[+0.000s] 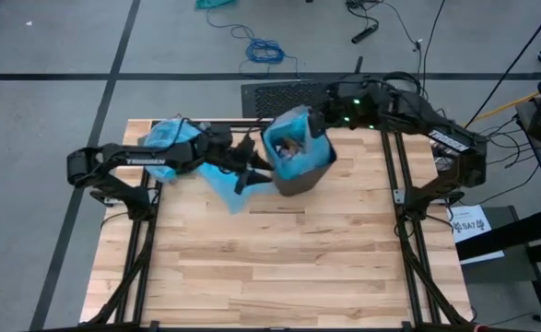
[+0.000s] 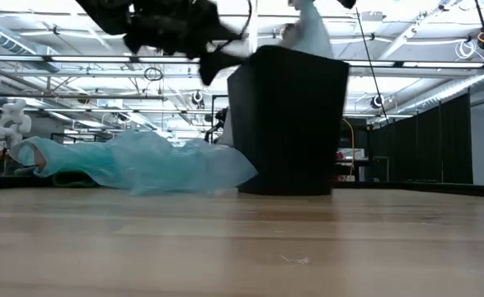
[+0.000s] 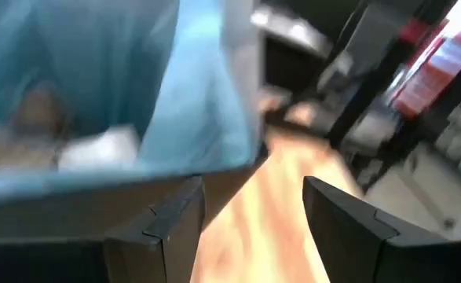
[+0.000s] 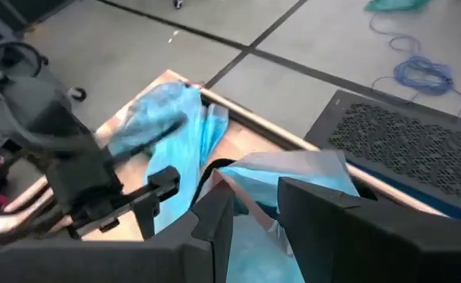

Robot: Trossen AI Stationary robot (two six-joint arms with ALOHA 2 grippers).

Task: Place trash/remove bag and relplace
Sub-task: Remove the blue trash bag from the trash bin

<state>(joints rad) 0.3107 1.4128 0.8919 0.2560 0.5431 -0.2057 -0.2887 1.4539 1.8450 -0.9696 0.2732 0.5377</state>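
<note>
A spare blue bag (image 1: 222,180) lies flat at the left, the left gripper (image 1: 249,171) hovers part open beside the bin (image 1: 299,173), whose liner (image 1: 288,138) holds the trash (image 1: 293,148), and the right gripper (image 1: 318,124), narrowed, seems to pinch the liner's rim; lifting it out comes next.

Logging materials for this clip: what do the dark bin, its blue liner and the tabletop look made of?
The dark, straight-sided waste bin looks like matte plastic, though that is uncertain: smooth, no shine. The pale blue liner bag in it seems thin plastic film: translucent, crumpled folds, like the spare blue bag lying beside it. The light tabletop looks like wood: jointed planks with visible grain.
</note>
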